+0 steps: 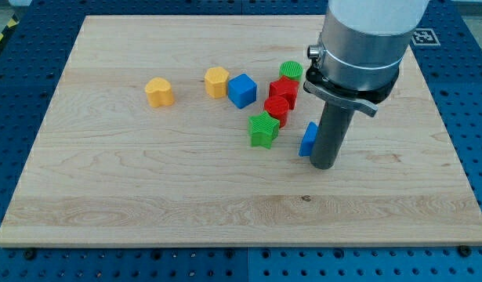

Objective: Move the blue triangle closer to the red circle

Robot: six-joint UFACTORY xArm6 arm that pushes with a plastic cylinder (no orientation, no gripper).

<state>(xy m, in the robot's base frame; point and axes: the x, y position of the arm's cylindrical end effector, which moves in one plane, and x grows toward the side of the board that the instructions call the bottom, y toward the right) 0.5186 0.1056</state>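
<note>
Pincer-less, my tip (324, 165) is pressing against the right side of the blue triangle (308, 139), partly hiding it. That smooth wedge is sitting right of the ribbed green star (262, 129), near the red circle (276, 108), on the pale wooden table (146, 180).

A: What colours sit on the worktop (146, 188)?

B: It's pale wood with fine grain. Two yellow-orange blocks (159, 92) (217, 81), a blue cube (242, 90), a green star (262, 129), two red blocks (284, 89) (277, 108), a ribbed green cylinder (291, 70), a blue triangle (307, 139).

A: And my tip (323, 164)?

B: Dark grey.
</note>
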